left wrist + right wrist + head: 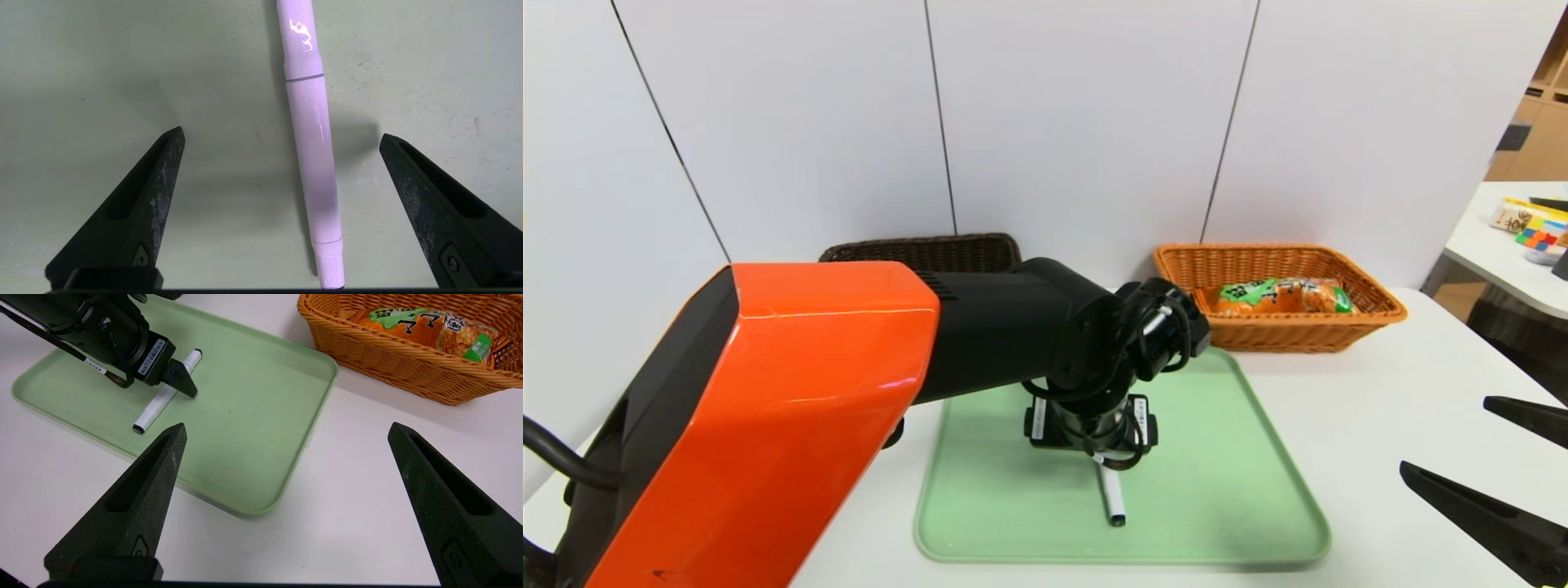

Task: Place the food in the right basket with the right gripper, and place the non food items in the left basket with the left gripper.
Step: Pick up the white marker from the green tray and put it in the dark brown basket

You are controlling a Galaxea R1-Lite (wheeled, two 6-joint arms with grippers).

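Over the middle of the green tray [1217, 490], left end effector [282, 139] pointing steeply down, jaws spread wide with a white marker [312, 163] lying flat on the tray between them, touching neither finger. Marker [1112, 498] seen from the head view poking out from under the wrist toward the tray's near edge, dark tip at the near end. Left arm's orange and black links crossing the front left of that view and hiding much of the dark wicker basket [931, 251] at the back left of the white table [1380, 425].

Off to the right, above the table's near right side and clear of the tray, right end effector [286, 433] parked, jaws fully apart, nothing between them. Beyond it, orange wicker basket [1372, 314] at the back right, just behind the tray's far right corner, with an orange and green snack packet [1282, 296] lying inside.
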